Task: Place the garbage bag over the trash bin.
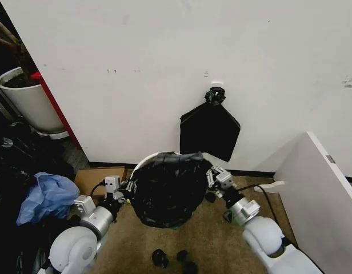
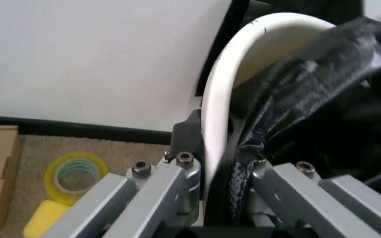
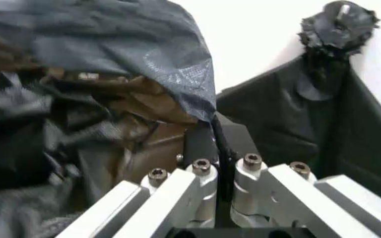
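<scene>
trash bin (image 1: 143,161): mostly hidden under garbage bag (image 1: 164,188) | base unseen

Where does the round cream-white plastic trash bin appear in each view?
Head view: trash bin, centre, a sliver of rim above the glossy black garbage bag.
Left wrist view: rim arc, centre, between the left gripper fingers.
Right wrist view: cannot be made out; bag covers it.
Shared landmark: the garbage bag.

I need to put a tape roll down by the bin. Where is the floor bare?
Bare carpet lies in front of the trash bin, between the two arms, short of the black scraps. It is crowded left, by the cardboard box and blue bag; left gripper and right gripper flank the garbage bag.
</scene>
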`<state>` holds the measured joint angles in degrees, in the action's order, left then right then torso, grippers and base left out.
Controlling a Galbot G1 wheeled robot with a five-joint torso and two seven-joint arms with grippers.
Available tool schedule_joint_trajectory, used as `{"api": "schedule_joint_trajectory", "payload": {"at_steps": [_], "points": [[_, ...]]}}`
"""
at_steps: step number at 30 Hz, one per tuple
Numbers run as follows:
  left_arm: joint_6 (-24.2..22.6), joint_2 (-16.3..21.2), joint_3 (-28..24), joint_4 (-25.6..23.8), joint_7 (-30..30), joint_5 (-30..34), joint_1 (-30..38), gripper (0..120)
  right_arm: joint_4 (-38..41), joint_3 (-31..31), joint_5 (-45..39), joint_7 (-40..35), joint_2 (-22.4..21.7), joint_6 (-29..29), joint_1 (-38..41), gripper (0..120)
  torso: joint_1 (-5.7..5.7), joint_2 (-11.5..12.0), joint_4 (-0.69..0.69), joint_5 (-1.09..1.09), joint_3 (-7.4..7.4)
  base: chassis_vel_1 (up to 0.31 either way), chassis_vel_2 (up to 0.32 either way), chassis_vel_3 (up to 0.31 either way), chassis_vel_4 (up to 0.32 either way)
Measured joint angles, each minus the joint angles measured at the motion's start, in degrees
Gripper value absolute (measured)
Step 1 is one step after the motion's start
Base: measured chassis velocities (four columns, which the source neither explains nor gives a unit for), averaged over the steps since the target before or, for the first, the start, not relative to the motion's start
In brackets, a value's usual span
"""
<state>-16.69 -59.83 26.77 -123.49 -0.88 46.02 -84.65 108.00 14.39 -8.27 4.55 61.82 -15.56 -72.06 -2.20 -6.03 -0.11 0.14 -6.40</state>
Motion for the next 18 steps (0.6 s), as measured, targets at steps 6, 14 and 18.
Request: {"api": "schedule_joint_trajectory", "payload": {"at_steps": [6,14,18], "points": [[0.6,-0.76,0.6,-1.0,1.55,3.36,0.29,4,-3.53,1.62,-1.77,3.2,0.16,-2.98,-0.73,0,0.0,0.0,-0.01,0.01,0.0,0.0,0.0,0.0,0.0],[-0.21,-0.13,0.94,-3.16,3.8,6.89,0.38,4,-9.89,3.5,-8.08,8.63,1.07,-7.97,-0.86,0,0.0,0.0,-0.01,0.01,0.0,0.0,0.0,0.0,0.0],[-0.21,-0.78,0.92,-3.45,3.03,8.45,1.0,4,-12.1,2.51,-12.6,13.45,1.39,-12.86,-0.21,0,0.0,0.0,-0.01,0.01,0.0,0.0,0.0,0.0,0.0]]}}
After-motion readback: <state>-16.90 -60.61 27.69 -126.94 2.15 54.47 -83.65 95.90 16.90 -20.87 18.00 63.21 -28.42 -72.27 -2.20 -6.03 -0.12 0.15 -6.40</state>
